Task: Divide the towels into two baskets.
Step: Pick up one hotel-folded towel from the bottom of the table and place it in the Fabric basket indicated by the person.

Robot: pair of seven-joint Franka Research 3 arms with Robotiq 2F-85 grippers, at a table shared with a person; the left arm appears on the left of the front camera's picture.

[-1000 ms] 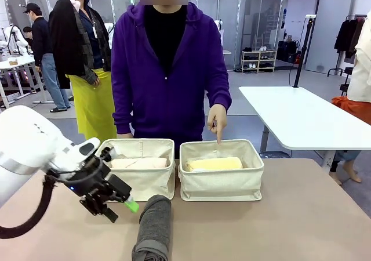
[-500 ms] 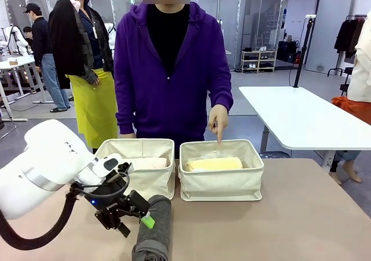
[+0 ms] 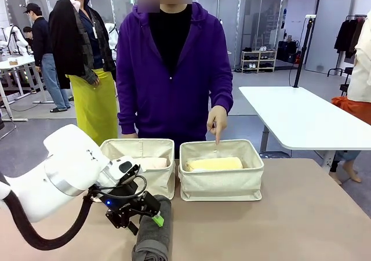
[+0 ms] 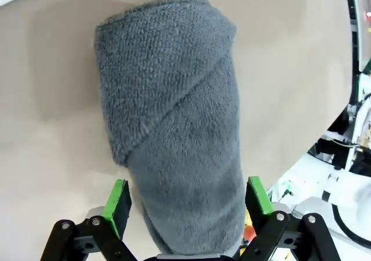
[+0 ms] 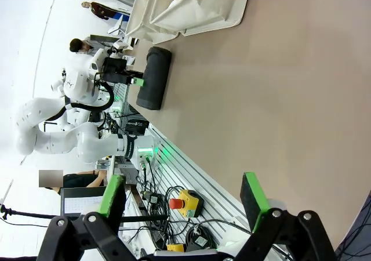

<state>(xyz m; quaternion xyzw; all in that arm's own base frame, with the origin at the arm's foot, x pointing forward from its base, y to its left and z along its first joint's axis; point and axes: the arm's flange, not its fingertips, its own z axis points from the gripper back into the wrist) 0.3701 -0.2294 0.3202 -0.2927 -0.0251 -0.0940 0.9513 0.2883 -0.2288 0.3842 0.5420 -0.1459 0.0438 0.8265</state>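
1. Broadly, the counter (image 3: 301, 220) carries everything, and both baskets sit on it beyond the left hand (image 3: 146, 217), toward the person in the purple hoodie (image 3: 174, 81).
2. Just past the left hand stands the left basket (image 3: 152, 180), with the pale pink towel (image 3: 152, 163) lying inside it.
3. Farther off to that hand's right is the right basket (image 3: 220, 182), touching or nearly touching the first; the yellow towel (image 3: 214, 164) lies inside it, and the person's hand (image 3: 217, 122) points a finger down over its far rim.
4. Directly under the left hand lies the dark grey towel (image 4: 174, 139), rolled, flat on the counter, its length running away from the hand toward the baskets.
5. That left hand is spread wide, its green pads (image 4: 119, 198) standing one on each side of the roll's near end, close to the terry; whether they touch it I cannot tell.
6. Well away from the towels, the right hand (image 5: 182, 194) hangs above bare counter near its edge, fingers parted and holding nothing.
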